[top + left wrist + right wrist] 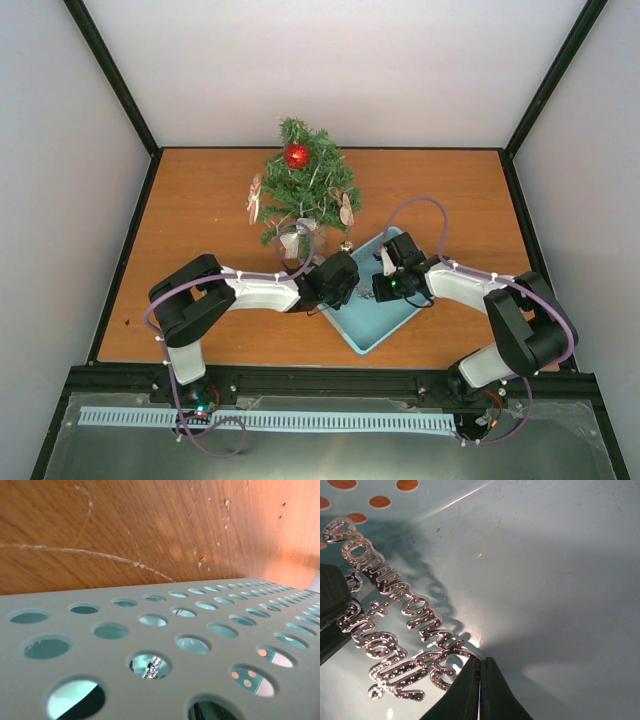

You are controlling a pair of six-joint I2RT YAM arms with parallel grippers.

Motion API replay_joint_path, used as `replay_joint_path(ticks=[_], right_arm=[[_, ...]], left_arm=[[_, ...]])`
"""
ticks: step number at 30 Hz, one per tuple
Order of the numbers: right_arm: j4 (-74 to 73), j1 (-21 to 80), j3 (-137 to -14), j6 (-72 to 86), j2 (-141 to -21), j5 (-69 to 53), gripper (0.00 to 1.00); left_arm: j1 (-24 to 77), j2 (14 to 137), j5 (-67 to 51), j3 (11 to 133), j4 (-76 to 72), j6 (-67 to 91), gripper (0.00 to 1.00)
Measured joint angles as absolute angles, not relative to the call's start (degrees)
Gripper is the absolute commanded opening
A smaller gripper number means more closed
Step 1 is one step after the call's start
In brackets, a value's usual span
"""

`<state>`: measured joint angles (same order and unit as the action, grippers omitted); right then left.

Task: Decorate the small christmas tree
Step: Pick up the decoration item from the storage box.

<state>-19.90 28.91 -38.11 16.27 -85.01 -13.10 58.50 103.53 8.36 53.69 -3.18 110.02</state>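
Inside the tray [545, 580], right hand [480, 667] shut against silver script ornament [395, 615], left hand [345, 285] of unclear opening

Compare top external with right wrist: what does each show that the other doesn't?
Top only: the tree with a red ball, the wooden table, the left arm. Right wrist only: the clear lettering of a silver ornament held above the tray floor, right claw shut at its edge. Shared: the tray, ornament and right claw.

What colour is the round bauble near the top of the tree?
The round bauble is shiny red; top external view shows it.
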Motion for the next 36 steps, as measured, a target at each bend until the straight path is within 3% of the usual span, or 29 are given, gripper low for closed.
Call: replay_joint_path(ticks=[28, 30, 36], right_arm=[[-18.98, 28.91, -37.63, 15.46, -85.12, -15.46, 0.05], [-18.61, 28.91, -37.47, 15.49, -85.10, -15.49, 0.05], [-18.39, 28.88, -37.43, 15.49, -85.08, -15.57, 0.06]], left_arm=[[58.50, 103.88, 8.12, 52.60, -7.84, 108.51, 0.28], [58.50, 103.88, 8.12, 52.60, -7.86, 108.44, 0.25], [58.46, 104.51, 7.73, 53.30, -7.77, 107.07, 0.03]])
